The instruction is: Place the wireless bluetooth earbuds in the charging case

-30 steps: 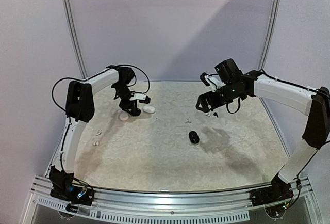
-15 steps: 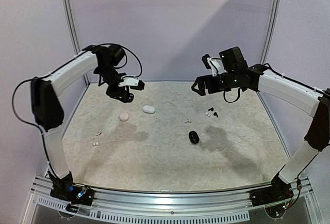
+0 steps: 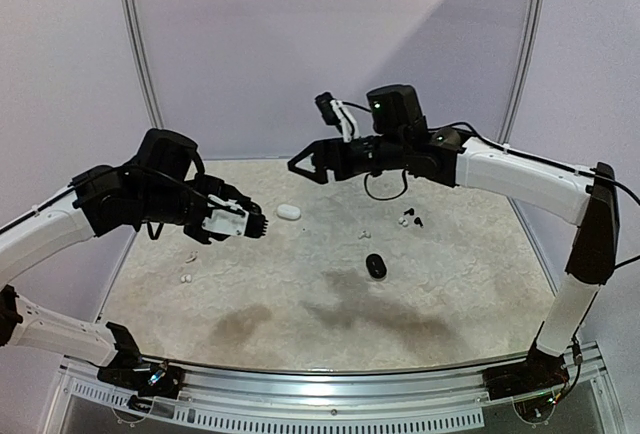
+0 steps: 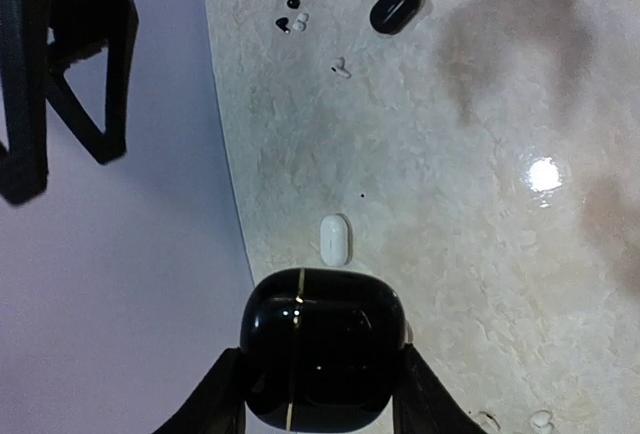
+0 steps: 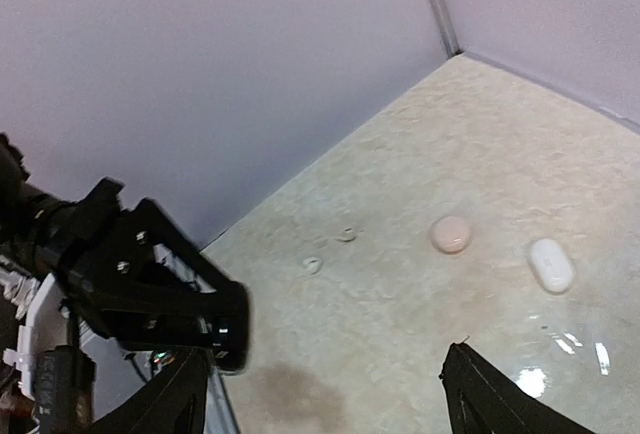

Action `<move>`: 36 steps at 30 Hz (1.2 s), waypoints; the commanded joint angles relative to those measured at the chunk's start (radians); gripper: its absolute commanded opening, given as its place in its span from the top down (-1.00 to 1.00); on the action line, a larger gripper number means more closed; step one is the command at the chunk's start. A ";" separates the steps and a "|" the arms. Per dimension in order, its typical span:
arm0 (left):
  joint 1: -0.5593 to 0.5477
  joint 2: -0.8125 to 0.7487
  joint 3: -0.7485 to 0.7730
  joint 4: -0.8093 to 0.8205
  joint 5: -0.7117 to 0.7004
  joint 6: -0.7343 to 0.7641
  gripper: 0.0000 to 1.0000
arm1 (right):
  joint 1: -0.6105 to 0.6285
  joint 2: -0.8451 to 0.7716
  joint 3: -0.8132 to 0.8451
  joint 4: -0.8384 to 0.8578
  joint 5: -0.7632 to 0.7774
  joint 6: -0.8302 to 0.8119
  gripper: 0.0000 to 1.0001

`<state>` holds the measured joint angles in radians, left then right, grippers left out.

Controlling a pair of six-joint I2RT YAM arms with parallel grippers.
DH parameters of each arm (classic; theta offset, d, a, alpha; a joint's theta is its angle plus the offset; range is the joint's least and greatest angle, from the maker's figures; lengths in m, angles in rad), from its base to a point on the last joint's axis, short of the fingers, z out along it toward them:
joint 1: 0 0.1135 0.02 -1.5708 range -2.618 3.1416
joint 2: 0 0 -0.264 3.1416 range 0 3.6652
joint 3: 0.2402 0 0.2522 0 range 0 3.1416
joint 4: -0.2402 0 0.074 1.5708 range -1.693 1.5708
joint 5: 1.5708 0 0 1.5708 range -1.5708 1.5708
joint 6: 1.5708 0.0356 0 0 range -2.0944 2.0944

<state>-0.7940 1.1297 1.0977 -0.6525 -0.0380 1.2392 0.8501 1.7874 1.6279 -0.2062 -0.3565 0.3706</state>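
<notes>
Left gripper [image 3: 254, 224]: raised above the left half of the desk [image 3: 300, 324], partly closed, with its two fingers clamped on the sides of a glossy black charging case [image 4: 325, 346].
Right gripper [image 3: 305, 165]: held high over the back of the desk with its jaws spread wide and nothing between them.
Earbud cluster [image 3: 409, 220]: a few small black and white earbuds lie together on the desk at the right rear, under the right forearm and well apart from both grippers.
Pair of white earbuds [image 3: 365, 235]: on the desk just left of the cluster, beyond the second black case [image 3: 375, 266], which lies shut near mid-desk.
Left white earbuds [image 3: 187, 267]: two pairs, near the left edge of the desk, below and behind the left gripper.
White case [image 3: 288, 212]: on the desk between the two grippers, lower than both.
Pinkish round case [image 5: 450, 234]: on the desk beside the white case, seen from the right wrist.
</notes>
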 commanded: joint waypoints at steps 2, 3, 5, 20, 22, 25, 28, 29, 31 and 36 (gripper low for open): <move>-0.048 0.034 -0.021 0.187 -0.088 -0.098 0.90 | 0.067 0.081 0.052 0.044 -0.141 0.044 -0.64; -0.049 0.042 -0.020 0.190 -0.090 -0.114 0.90 | 0.074 0.096 0.058 0.034 -0.145 0.052 -0.62; -0.051 0.057 -0.016 0.196 -0.093 -0.147 0.91 | 0.090 0.119 0.076 -0.002 -0.138 0.044 -0.59; -0.081 0.077 -0.016 0.220 -0.083 -0.184 0.91 | 0.098 0.177 0.084 0.025 -0.167 0.055 0.28; -0.085 0.075 -0.020 0.217 -0.078 -0.185 0.92 | 0.097 0.181 0.087 0.019 -0.174 0.050 0.45; -0.090 0.074 -0.027 0.231 -0.088 -0.198 0.88 | 0.098 0.180 0.094 0.003 -0.186 0.033 0.77; -0.086 0.063 -0.030 0.246 -0.073 -0.294 -0.26 | 0.093 0.169 0.096 -0.035 -0.193 -0.009 1.00; -0.082 0.051 -0.032 0.240 -0.051 -0.359 -0.68 | 0.091 0.156 0.093 -0.053 -0.188 -0.033 1.00; -0.061 0.011 -0.049 0.224 0.019 -0.514 -0.98 | 0.084 0.127 0.074 -0.079 -0.174 -0.101 1.00; 0.070 -0.138 -0.227 0.350 0.488 -0.881 -0.98 | 0.083 -0.008 -0.052 -0.038 -0.233 -0.328 1.00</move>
<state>-0.8131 1.0977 0.9989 -0.4202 0.0727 0.6975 0.9375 1.9091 1.6547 -0.2497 -0.5350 0.2478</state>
